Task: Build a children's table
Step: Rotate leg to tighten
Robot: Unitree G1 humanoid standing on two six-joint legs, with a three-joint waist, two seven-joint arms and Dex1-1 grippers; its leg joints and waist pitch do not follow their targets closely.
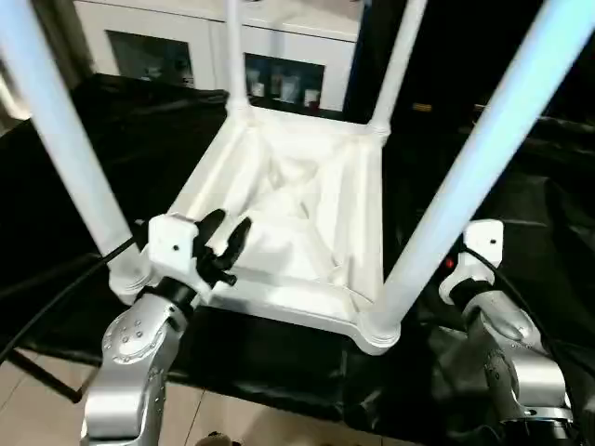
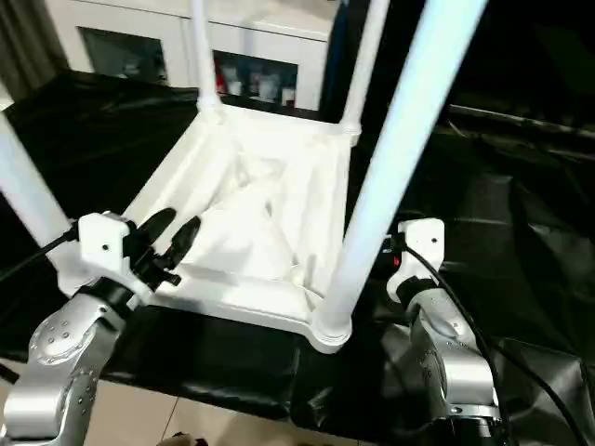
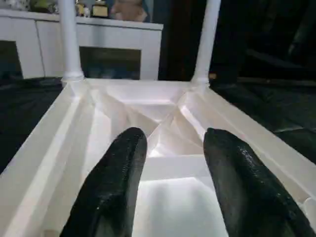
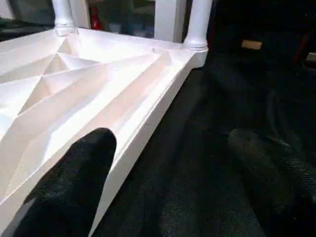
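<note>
The children's table [image 1: 297, 195] lies upside down on a black cloth, its ribbed underside facing up. Four white legs stand in its corner sockets: near left [image 1: 65, 139], near right [image 1: 474, 167], far left [image 1: 234, 56] and far right [image 1: 398, 65]. My left gripper [image 1: 228, 226] is open at the near-left rim, with its black fingers [image 3: 118, 168] over the ribs and nothing between them. My right gripper [image 4: 170, 140] is open wide by the near-right corner. One of its fingers [image 4: 84, 168] is over the table's edge and the other is over the cloth.
A white cabinet with glass doors [image 1: 186, 37] stands behind the work surface. The black cloth [image 1: 139, 139] covers the surface all around the table. Its near edge drops to a tiled floor [image 1: 37, 400]. A black cable [image 1: 56, 288] runs to my left wrist.
</note>
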